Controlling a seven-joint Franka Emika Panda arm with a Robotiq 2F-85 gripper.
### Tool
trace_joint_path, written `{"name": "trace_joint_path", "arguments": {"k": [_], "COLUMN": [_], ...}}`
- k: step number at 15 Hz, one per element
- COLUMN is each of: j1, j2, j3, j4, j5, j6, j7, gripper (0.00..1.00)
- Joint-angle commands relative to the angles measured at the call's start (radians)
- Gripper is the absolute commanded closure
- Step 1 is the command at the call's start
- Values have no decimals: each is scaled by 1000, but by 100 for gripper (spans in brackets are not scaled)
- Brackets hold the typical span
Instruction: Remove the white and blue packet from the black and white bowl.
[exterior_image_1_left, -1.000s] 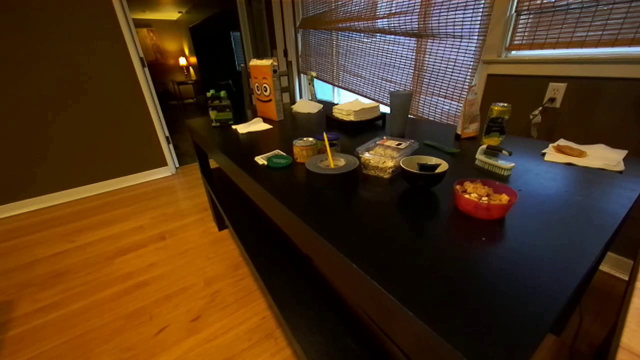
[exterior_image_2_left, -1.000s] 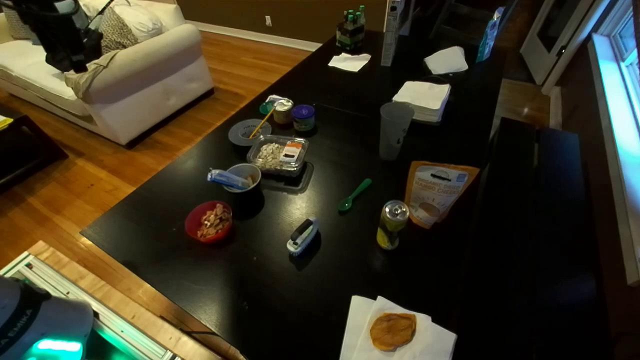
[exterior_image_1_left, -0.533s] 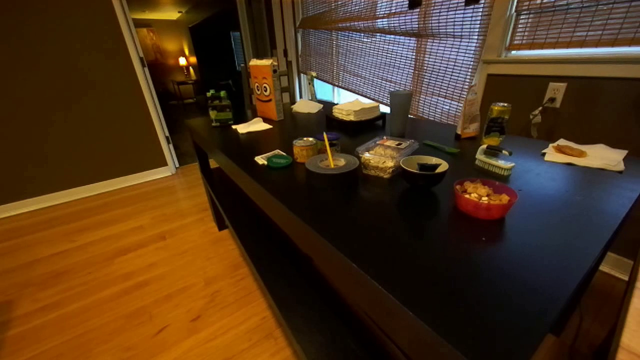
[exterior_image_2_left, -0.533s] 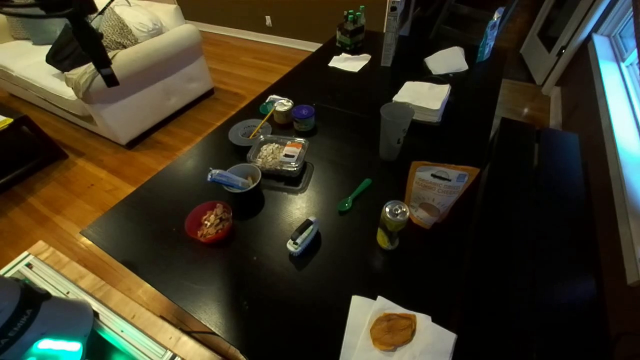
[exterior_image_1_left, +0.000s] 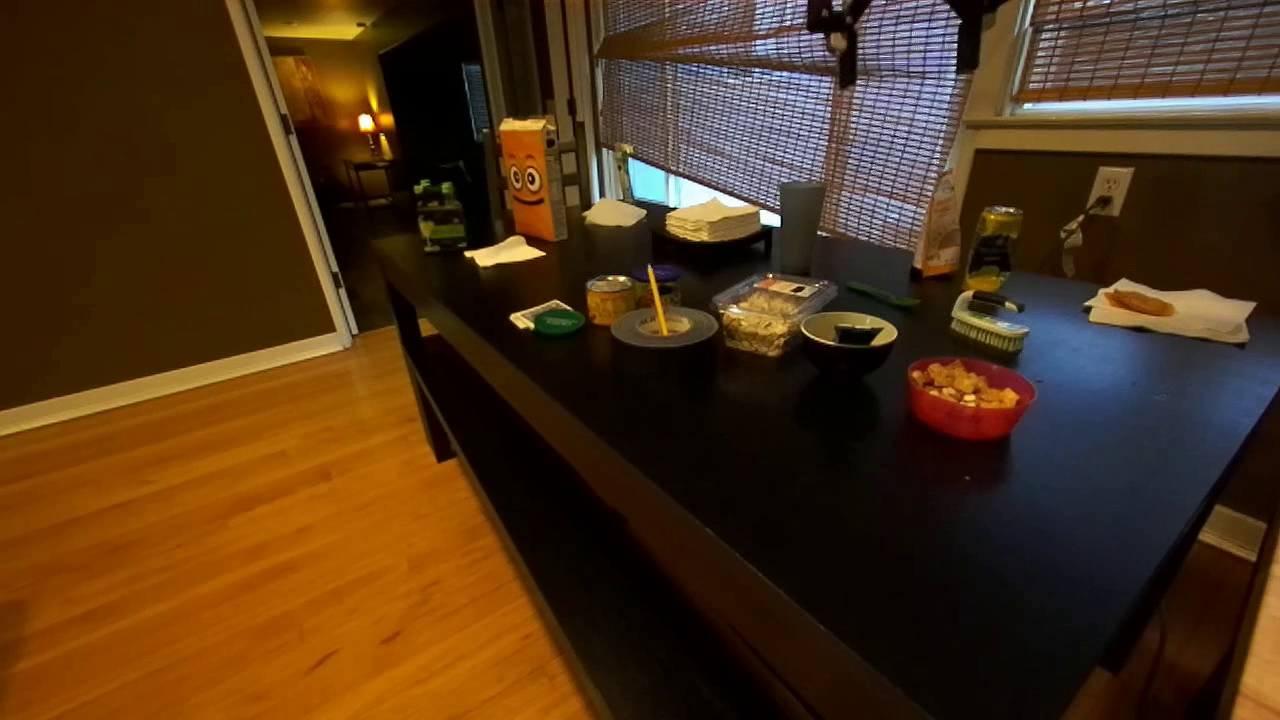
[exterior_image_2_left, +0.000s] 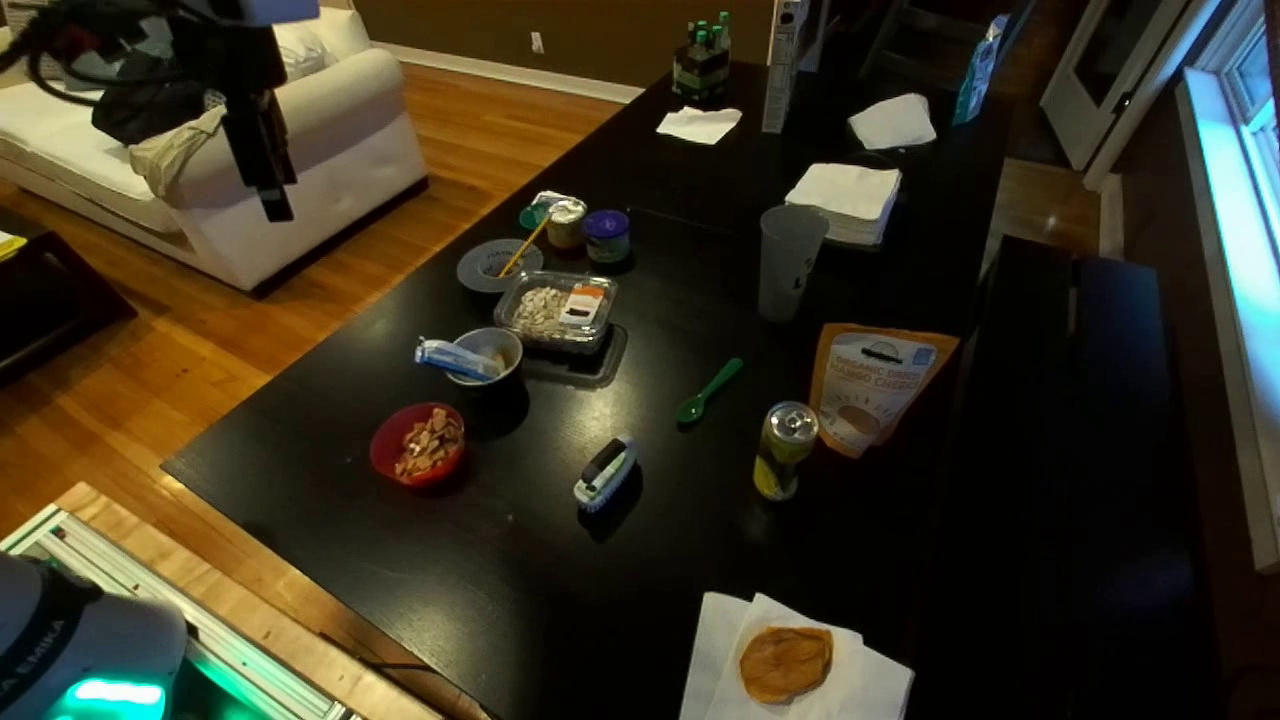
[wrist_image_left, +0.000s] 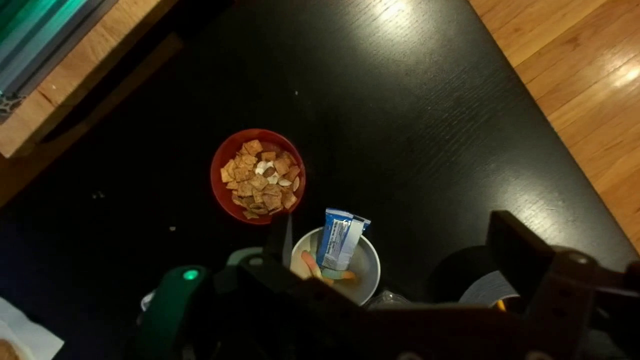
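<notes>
- Claw (exterior_image_1_left: 908, 72) just dropped into sight in an exterior view where it didn't show a second ago, fingers (exterior_image_1_left: 848, 65) spread wide, nothing between them. It hangs well above everything, touching nothing as far as I can see.
- White and blue packet (wrist_image_left: 341, 240) hasn't budged: still leaning in the black and white bowl (wrist_image_left: 369, 264), one end poking out past the rim, with what look like gummy candies (wrist_image_left: 310, 262) next to it.
- So yeah, I'd call this the approach, nothing removed yet. That poking end looks like the easy grab; my worry would be dragging the bowl along or tipping it.
- Surface: dark table (exterior_image_1_left: 800, 520). In an exterior view a clear box (exterior_image_1_left: 760, 325) sits just left of the black and white bowl, a red cereal bowl (exterior_image_1_left: 968, 422) nearer and right, a brush (exterior_image_1_left: 985, 322) off to the right.
- Room: slatted blinds (exterior_image_1_left: 720, 120) on the far side, wood floor (exterior_image_1_left: 350, 580) at left; in an exterior view, a pale couch (exterior_image_2_left: 350, 150) far left.
</notes>
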Motion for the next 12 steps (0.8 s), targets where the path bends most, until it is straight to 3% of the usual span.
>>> {"name": "trace_joint_path", "arguments": {"k": [1, 6, 12], "j1": [3, 9, 7], "j2": [88, 225, 384], "j3": [-18, -38, -101], "j4": [-3, -6, -20], "j5": [55, 60, 100], "j6": [59, 172, 324], "j7": [90, 202, 113], "gripper": [0, 0, 0]}}
